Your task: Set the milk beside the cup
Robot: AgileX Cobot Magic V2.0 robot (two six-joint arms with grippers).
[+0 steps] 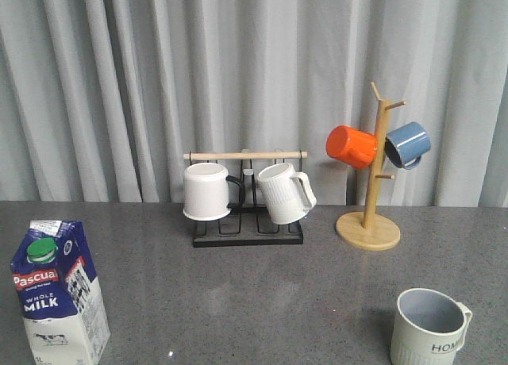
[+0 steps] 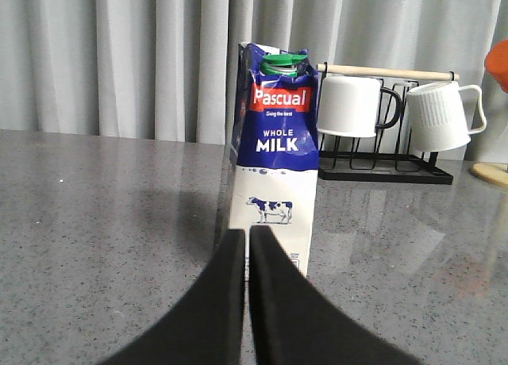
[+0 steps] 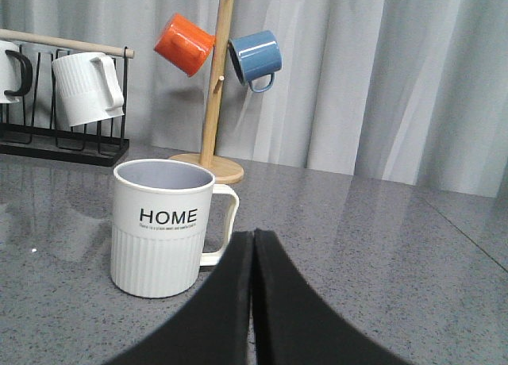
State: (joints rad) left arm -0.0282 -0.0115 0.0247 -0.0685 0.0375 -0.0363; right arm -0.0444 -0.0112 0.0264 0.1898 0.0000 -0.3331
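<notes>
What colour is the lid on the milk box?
Green. The milk's cap shows best in the left wrist view.

- Front view: the milk (image 1: 59, 290) is cut off at its base by the picture's lower edge; the small print under "Pascual" is too small to read.
- Front view: the cup (image 1: 429, 327) loses its base to the lower edge, and its lettering is cut after "HOM".
- Front view: neither arm nor gripper shows.
- Left wrist view: the left gripper (image 2: 247, 242) hides the milk's lower front and base; the orange mug (image 2: 498, 63) is cut by the picture's edge.
- Right wrist view: the black-handled mug (image 3: 12, 70) is cut by the edge; the fine print under "HOME" is unreadable.
- Right wrist view: the right gripper (image 3: 254, 242) looks blurred.
</notes>
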